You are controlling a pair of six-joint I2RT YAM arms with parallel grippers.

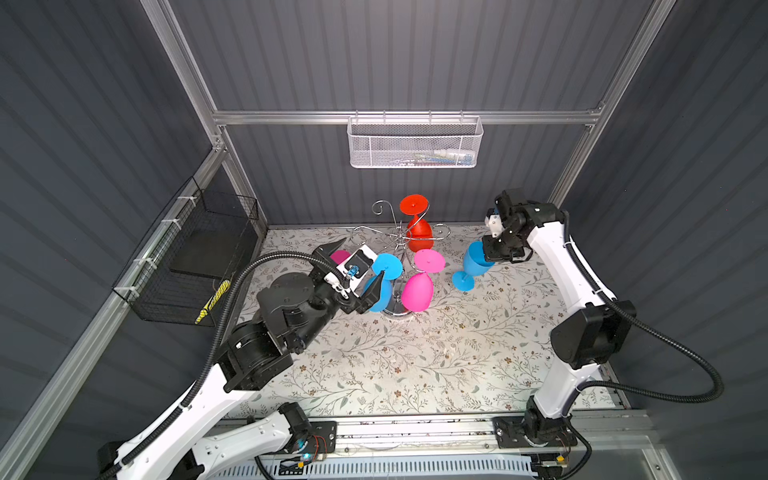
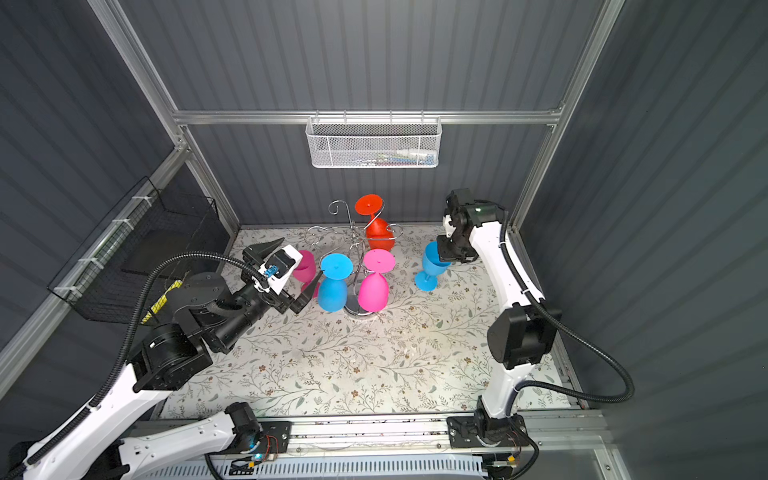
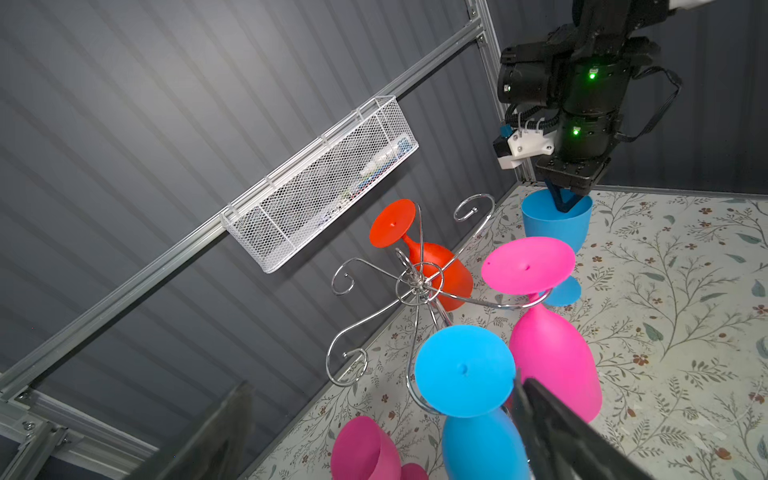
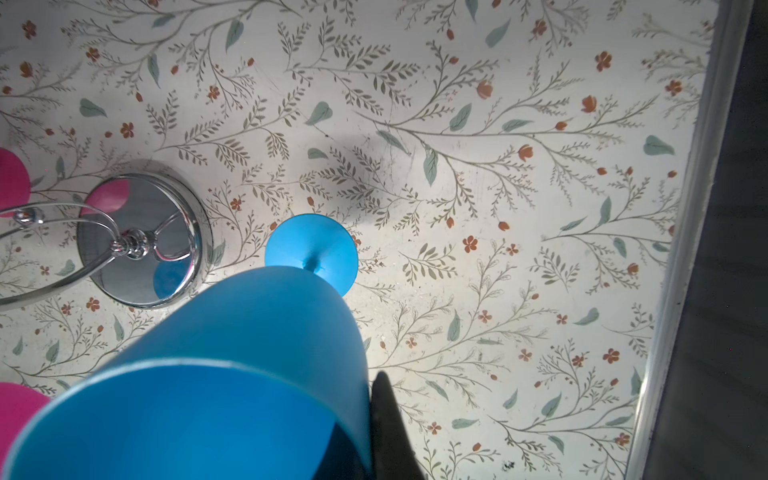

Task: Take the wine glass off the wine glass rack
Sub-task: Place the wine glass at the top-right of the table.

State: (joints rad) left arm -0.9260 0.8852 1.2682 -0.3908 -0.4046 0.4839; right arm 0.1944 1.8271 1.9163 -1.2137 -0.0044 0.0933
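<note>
Three glasses (image 1: pixel 417 293) hang on the wine glass rack (image 1: pixel 400 240); wide left pincer (image 2: pixel 301 257) flanks the blue wine glass (image 2: pixel 332 293) at 7 o'clock, right pincer (image 1: pixel 486 259) clamps a blue goblet (image 1: pixel 473 262). Snagging its foot could topple everything.

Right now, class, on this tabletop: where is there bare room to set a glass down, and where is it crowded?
Free: the front stretch of table between the wine glass rack and the front rail; also the strip between the upright blue glass and the right wall. Crowded: around the rack, with hanging glasses and the upright pink glass.
</note>
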